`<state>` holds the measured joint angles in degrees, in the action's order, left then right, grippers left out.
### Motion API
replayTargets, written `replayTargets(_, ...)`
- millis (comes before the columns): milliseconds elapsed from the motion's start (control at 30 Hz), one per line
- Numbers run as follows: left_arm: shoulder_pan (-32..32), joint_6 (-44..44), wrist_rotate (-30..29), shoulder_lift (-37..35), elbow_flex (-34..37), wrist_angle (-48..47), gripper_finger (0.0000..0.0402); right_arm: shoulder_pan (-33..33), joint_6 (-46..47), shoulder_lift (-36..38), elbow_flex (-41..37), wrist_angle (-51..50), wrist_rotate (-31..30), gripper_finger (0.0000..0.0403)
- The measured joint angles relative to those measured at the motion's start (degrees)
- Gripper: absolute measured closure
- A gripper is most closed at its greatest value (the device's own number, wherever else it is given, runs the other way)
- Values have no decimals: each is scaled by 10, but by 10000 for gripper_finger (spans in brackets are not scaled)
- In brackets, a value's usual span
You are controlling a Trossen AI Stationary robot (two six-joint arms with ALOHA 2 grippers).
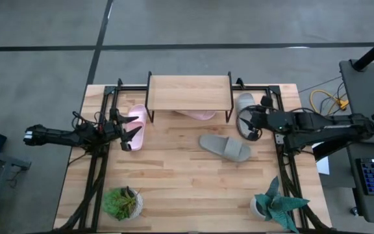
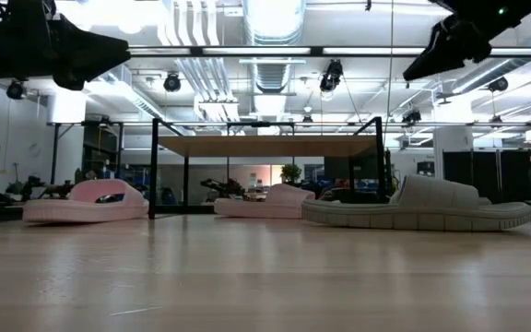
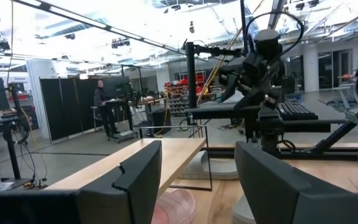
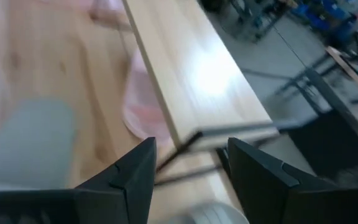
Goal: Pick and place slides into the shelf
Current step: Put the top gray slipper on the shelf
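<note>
In the high view the shelf [image 1: 189, 92] is seen at upper centre, with a pink slide [image 1: 135, 126] left of it, another pink slide [image 1: 198, 115] half hidden under its plank, a grey slide [image 1: 224, 147] at centre and a second grey slide [image 1: 244, 103] at the shelf's right end. The low view also shows that the pink slide sits on the table under the plank. In the wrist views the left gripper [image 3: 197, 180] and right gripper [image 4: 188, 165] are shown with fingers parted and nothing held

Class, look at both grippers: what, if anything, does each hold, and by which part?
Nothing is held. The left gripper is open above a pink slide; the right gripper is open above a grey slide.
</note>
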<state>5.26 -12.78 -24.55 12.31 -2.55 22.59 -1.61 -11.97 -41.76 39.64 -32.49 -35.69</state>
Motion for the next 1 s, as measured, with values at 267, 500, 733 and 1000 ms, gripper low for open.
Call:
replayTargets(267,0,0,0,0,1,0,212,0,15,-40,10,-55,-25,215)
replayTargets(500,0,0,0,-1,1,0,212,0,59,-68,8,-93,-25,216)
replayTargets(733,0,0,0,0,1,0,212,1,59,-103,8,-93,-25,216)
replayTargets(1000,0,0,0,0,2,-1,212,23,60,-139,8,-99,-53,218)
